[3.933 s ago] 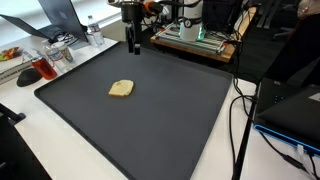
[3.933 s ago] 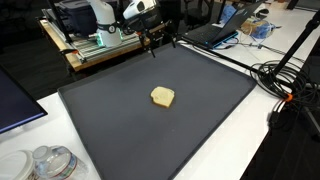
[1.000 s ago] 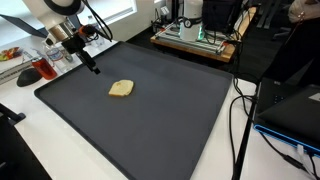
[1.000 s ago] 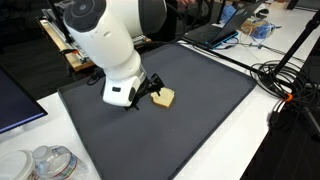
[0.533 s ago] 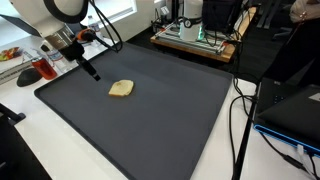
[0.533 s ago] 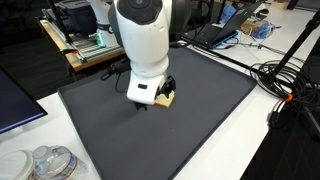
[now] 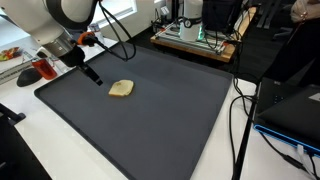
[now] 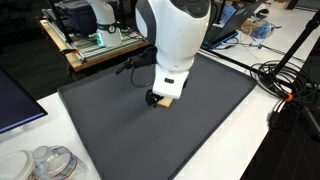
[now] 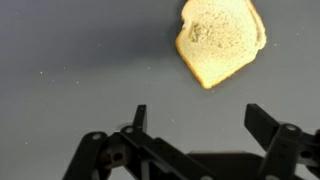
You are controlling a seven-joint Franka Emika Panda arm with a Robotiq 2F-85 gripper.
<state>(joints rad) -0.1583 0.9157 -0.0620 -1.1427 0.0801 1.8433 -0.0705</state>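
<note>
**Bread slice lies free on the mat, wide-open tool just beside it**

The bread slice lies flat on the black mat, by itself, on the half of the mat nearer the arm's base. Nothing touches it. In the wrist view the bread slice sits ahead of the fingers and roughly in line with the gap between them. In an exterior view the white wrist hides most of the bread slice.

The tool hangs low over the mat, tilted, between the bread and the mat's edge. Its jaws stand spread wide and hold nothing, and the wrist view shows bare mat between the two dark fingers. The fingertips do not touch the mat.

The mat covers most of the white desk. Cables trail along one side and clear plastic tubs stand at a corner, all well apart from the bread.

As a judgement, the risk lies in the offset. With the slice ahead of the gap, a finger coming down could land on the crust and dent it, or shove the slice across the mat. Bread is soft and thin, so a low, tilted approach could also scrape the mat or tear the edge.
</note>
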